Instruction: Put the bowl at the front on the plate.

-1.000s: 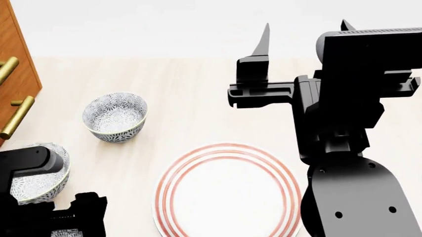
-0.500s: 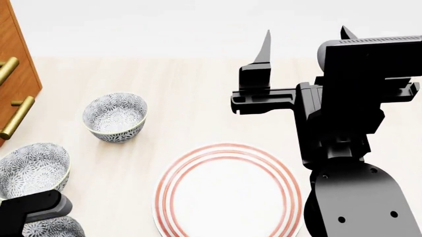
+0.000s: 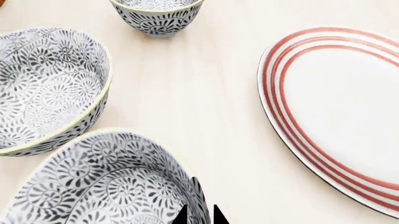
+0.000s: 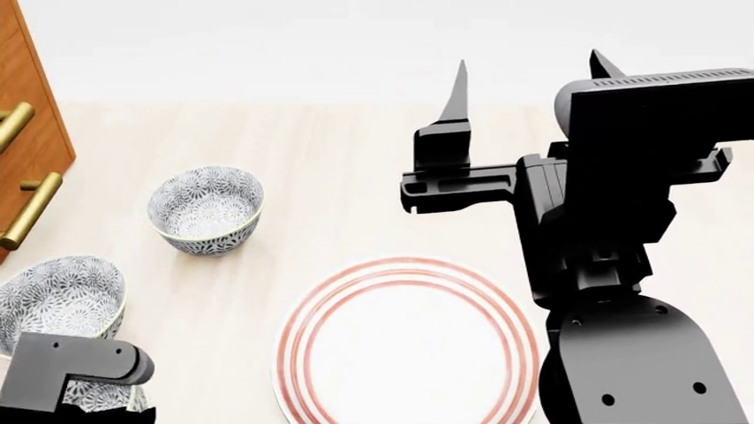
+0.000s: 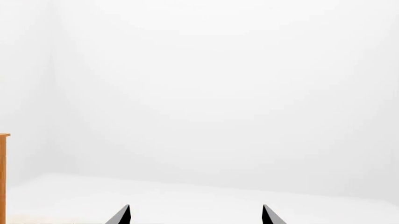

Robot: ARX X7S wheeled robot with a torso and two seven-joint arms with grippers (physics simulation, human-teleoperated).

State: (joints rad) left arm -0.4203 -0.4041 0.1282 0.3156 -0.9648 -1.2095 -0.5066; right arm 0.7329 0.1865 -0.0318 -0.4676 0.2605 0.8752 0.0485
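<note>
Left end effector (image 3: 199,215) hangs over the front bowl (image 3: 106,186), tips nearly together at its near-side wall, nearest the robot beside the plate (image 3: 349,116); stiff, glazed, slippery, breakable, so pinch the rim wall

Three patterned bowls (image 3: 106,186) (image 3: 46,86) (image 3: 157,14) sit on the table (image 3: 206,93) beside one red-ringed plate (image 3: 339,112), with two brass handles (image 4: 30,209) (image 4: 12,124) off left.
</note>
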